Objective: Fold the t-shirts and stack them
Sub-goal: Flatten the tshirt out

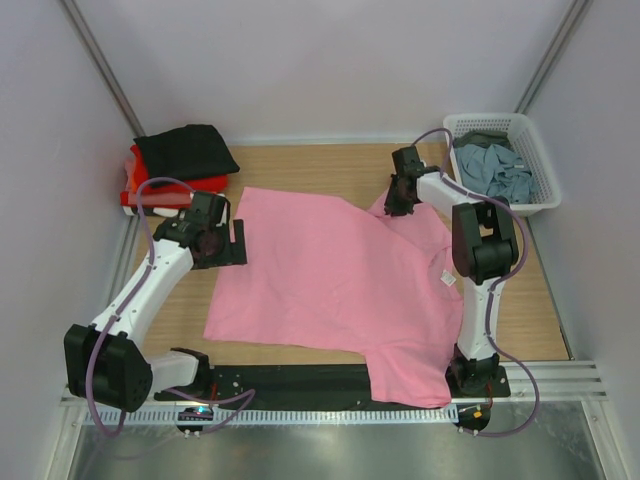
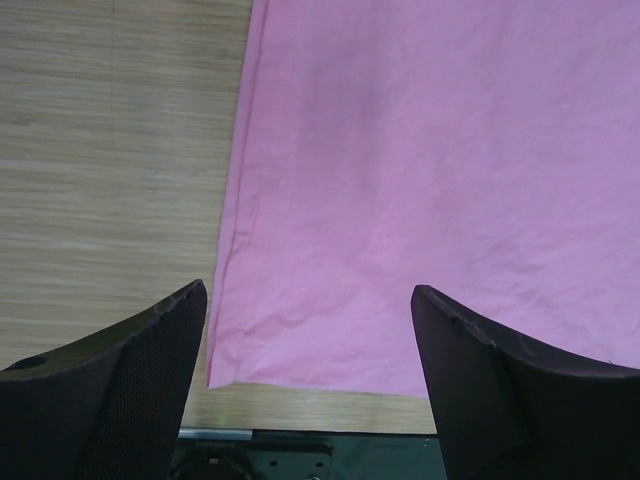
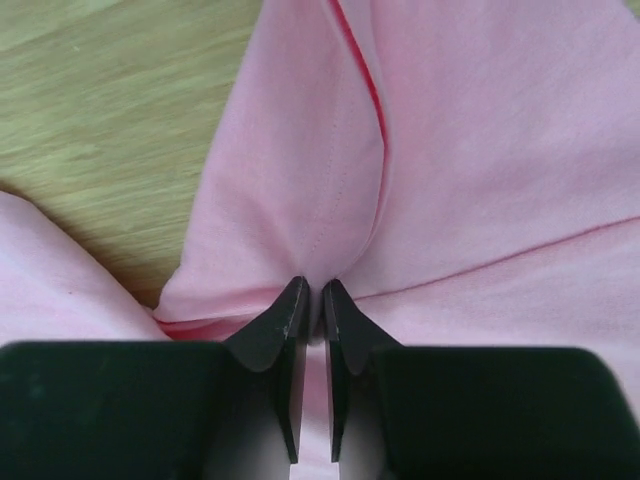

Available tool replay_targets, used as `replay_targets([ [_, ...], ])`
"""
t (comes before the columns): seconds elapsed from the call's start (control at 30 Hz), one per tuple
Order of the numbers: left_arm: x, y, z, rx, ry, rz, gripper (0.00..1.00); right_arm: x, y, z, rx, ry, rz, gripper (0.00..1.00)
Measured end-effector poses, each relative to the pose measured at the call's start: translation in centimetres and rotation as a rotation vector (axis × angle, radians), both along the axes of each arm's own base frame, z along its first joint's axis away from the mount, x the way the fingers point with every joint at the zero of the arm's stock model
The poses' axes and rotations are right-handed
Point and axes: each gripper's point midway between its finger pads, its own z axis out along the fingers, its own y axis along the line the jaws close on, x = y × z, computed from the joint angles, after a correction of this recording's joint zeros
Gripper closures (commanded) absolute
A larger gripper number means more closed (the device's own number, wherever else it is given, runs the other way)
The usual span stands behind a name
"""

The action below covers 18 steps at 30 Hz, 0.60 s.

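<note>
From the top camera I see the bright pink cotton t-shirt (image 1: 330, 280) spread flat across the middle of the wooden tabletop (image 1: 300, 165). A folded black t-shirt (image 1: 185, 150) lies on a red t-shirt (image 1: 175, 185) at ten o'clock. A grey-blue t-shirt (image 1: 495, 172) sits in the white plastic lattice basket (image 1: 538, 160) at two o'clock.

In the left wrist view, my left hand (image 2: 310, 295) hovers over the pink shirt's hem corner with its jaws spread wide.

In the right wrist view, my right hand (image 3: 312, 290) is pinched tight on a fold of the pink cloth.
</note>
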Motion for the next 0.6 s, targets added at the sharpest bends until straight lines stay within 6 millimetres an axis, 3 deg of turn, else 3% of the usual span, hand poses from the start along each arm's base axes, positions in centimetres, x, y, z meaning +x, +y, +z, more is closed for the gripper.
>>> replay_targets([
  [0.17, 0.0, 0.1, 0.0, 0.005, -0.001, 0.003, 0.18, 2.0, 0.7, 2.2, 0.01, -0.037, 0.002, 0.92],
  [0.33, 0.0, 0.1, 0.0, 0.006, -0.002, 0.003, 0.18, 6.5, 3.3, 5.0, 0.035, -0.131, 0.029, 0.92],
  [0.43, 0.0, 0.1, 0.0, 0.007, -0.002, 0.004, 0.18, 9.1, 5.8, 5.6, 0.053, -0.176, 0.06, 0.75],
  [0.47, 0.0, 0.2, 0.0, 0.009, -0.002, 0.005, 0.18, 9.7, 6.6, 5.3, 0.061, -0.184, 0.074, 0.54],
  [0.5, 0.1, 0.2, 0.0, 0.011, -0.003, 0.006, 0.18, 10.3, 7.4, 5.1, 0.074, -0.191, 0.086, 0.43],
  [0.57, 0.1, 0.3, 0.0, 0.013, -0.003, 0.007, 0.18, 11.0, 8.8, 4.2, 0.088, -0.195, 0.125, 0.3],
  [0.6, 0.1, 0.3, 0.0, 0.013, -0.004, 0.008, 0.18, 11.2, 9.3, 3.8, 0.091, -0.192, 0.142, 0.28],
])
